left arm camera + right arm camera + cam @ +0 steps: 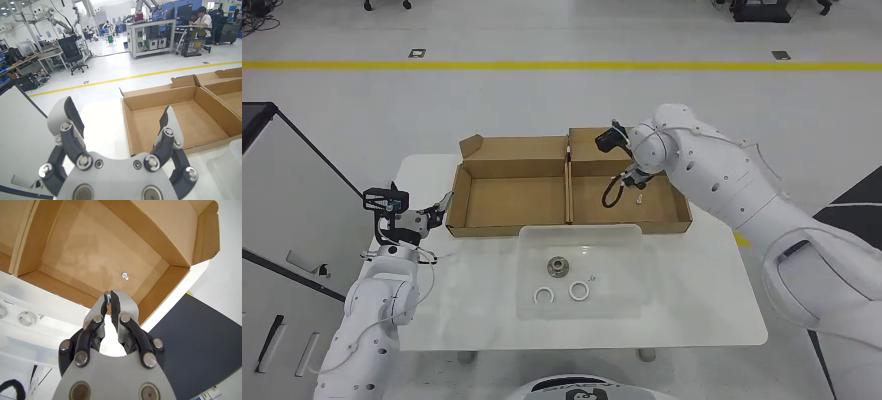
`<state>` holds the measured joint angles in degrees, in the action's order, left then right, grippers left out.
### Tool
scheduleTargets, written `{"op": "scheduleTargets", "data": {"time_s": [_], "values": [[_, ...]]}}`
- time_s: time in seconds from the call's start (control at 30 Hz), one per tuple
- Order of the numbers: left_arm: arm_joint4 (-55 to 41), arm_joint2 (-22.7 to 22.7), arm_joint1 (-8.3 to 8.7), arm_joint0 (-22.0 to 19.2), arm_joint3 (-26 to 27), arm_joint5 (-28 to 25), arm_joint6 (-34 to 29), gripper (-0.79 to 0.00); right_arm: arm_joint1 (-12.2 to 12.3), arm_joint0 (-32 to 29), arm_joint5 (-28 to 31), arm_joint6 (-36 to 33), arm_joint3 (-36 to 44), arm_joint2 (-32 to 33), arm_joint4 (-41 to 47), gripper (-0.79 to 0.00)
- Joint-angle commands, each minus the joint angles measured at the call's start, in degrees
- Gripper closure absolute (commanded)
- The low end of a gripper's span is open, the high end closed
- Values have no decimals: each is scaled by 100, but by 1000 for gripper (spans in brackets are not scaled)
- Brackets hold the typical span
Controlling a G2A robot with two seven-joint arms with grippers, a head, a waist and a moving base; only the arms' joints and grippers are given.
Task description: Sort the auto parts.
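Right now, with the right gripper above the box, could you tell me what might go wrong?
The right gripper pinches the held bolt only at its very tip, so it might slip early. Released from up here, it could bounce, strike the loose bolt in the box, or hop the wall.

Pale floor, yellow line across; black office chair, equipment rack, monitor behind.

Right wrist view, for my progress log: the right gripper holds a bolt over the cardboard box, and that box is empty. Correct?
Not empty: the right wrist view shows a loose bolt lying on the cardboard box floor. The right gripper does hold a bolt over it.
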<state>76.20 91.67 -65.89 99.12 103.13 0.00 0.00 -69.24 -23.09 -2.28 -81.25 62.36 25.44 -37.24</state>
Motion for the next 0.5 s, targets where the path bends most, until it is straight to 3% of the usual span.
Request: {"op": "scheduleTargets", "data": {"time_s": [0.0,0.33,0.47], "values": [[0,0,0,0,0,0,0,-785,-3,8,11,-9,1,7,16,0],[0,0,0,0,0,0,0,-785,-1,-5,-4,34,-9,4,-19,0],[0,0,0,0,0,0,0,-785,-24,-162,-293,275,-126,-49,-354,0]]}}
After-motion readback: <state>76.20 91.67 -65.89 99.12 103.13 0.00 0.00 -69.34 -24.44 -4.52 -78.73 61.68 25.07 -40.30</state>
